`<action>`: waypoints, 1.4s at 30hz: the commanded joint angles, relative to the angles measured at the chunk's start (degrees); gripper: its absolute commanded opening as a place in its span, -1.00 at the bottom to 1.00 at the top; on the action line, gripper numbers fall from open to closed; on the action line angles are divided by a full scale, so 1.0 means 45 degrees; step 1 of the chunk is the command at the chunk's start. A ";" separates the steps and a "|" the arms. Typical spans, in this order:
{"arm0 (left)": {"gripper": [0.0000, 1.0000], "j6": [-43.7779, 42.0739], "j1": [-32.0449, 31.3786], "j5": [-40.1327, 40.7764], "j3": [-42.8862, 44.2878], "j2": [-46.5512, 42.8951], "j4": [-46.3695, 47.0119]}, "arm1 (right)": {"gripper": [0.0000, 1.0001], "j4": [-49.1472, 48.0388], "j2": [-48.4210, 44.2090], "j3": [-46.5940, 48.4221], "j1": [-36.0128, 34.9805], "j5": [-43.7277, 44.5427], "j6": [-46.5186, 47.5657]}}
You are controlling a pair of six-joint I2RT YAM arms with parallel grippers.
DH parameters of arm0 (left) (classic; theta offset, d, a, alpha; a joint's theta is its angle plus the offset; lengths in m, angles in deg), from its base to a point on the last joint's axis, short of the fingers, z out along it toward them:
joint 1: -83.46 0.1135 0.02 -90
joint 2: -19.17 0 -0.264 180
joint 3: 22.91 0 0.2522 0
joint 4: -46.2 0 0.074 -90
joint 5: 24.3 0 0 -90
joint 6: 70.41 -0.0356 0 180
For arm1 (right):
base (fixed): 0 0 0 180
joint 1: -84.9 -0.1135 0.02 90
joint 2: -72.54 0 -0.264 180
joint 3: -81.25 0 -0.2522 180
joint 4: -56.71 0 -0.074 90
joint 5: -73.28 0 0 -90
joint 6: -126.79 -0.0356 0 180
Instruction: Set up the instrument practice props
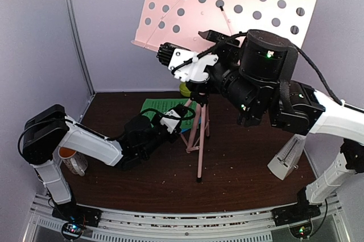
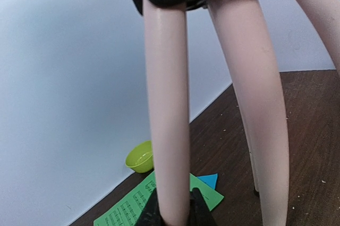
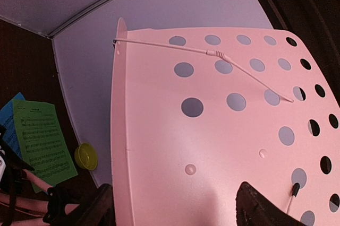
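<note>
The pink music stand stands mid-table, its perforated desk (image 1: 227, 9) raised at the back and its tripod legs (image 1: 199, 131) on the wood. My left gripper (image 1: 183, 116) is shut on one tripod leg (image 2: 167, 130), a finger on each side of it low in the left wrist view (image 2: 175, 213). My right gripper (image 1: 211, 38) is open, its fingers spread wide just in front of the desk (image 3: 212, 130) and not touching it. The green sheet (image 1: 162, 107) lies flat behind the tripod, partly over the blue sheet (image 2: 208, 180). The pale pyramid metronome (image 1: 287, 159) stands at the right.
A lime-green bowl (image 1: 185, 89) sits by the back wall behind the sheets. A white mug with an orange inside (image 1: 71, 159) stands at the left, under my left arm. Walls close the table at the back and both sides.
</note>
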 commanded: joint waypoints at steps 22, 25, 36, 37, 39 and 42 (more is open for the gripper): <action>-1.00 -0.0326 -0.0301 -0.0131 -0.0666 0.0472 -0.0230 | 0.80 0.1309 -0.0356 -0.0523 -0.2566 -0.1580 -0.5062; -1.00 -0.0292 -0.0291 -0.0140 -0.0685 0.0468 -0.0229 | 0.79 0.1600 -0.0482 -0.1430 -0.2565 -0.1659 -0.6868; -1.00 -0.0054 -0.0291 -0.0073 -0.0708 0.0395 -0.0211 | 0.75 0.0068 -0.2458 -0.7032 -0.2479 -0.1621 -1.2878; -1.00 0.0002 -0.0291 -0.0067 -0.0691 0.0395 -0.0210 | 0.74 -0.0123 -0.2606 -0.7478 -0.2428 -0.1696 -1.3360; -1.00 0.0067 -0.0291 -0.0071 -0.0653 0.0422 -0.0188 | 0.73 -0.0425 -0.2908 -0.8269 -0.2175 -0.1925 -1.4299; -1.00 0.0179 -0.0277 -0.0034 -0.0646 0.0453 -0.0184 | 0.72 -0.0901 -0.3342 -0.9349 -0.1370 -0.2608 -1.5627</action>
